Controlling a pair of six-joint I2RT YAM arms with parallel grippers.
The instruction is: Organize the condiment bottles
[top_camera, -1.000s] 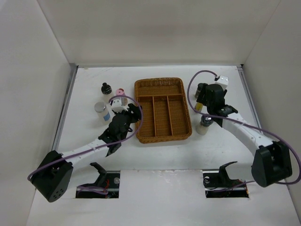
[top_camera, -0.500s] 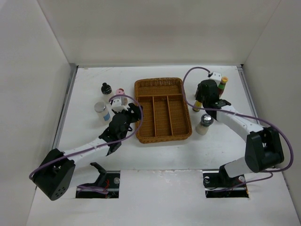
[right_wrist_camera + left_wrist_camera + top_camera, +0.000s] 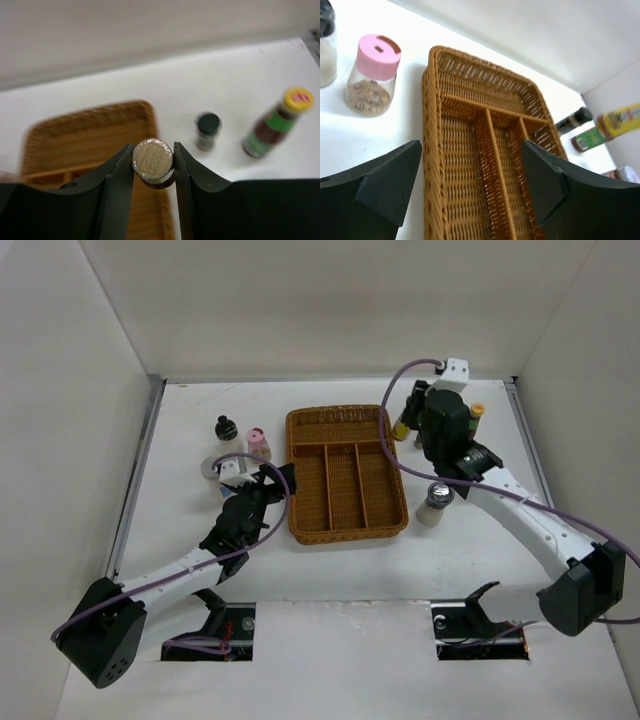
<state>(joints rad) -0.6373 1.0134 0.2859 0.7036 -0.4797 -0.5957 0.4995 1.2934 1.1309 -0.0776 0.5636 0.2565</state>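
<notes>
My right gripper [image 3: 153,165] is shut on the foil-sealed cap of a dark bottle [image 3: 153,160] and holds it in the air by the far right corner of the wicker tray [image 3: 345,475]. In the top view that bottle [image 3: 401,426] shows a yellow lower body. A green-labelled bottle with a yellow cap [image 3: 277,125] and a small black-capped bottle [image 3: 207,130] stand on the table beyond it. My left gripper [image 3: 470,165] is open with nothing between its fingers, over the tray's left edge. A pink-capped jar [image 3: 374,75] stands just left of the tray.
A black-capped bottle [image 3: 225,428] and a silver-capped jar [image 3: 212,468] stand left of the tray, close to my left gripper [image 3: 272,480]. Another silver-capped jar [image 3: 436,502] stands right of the tray. White walls close in the table on three sides.
The right gripper closed on the dark bottle and carried it up and left toward the tray's far corner. The left gripper opened and drew back a little.
</notes>
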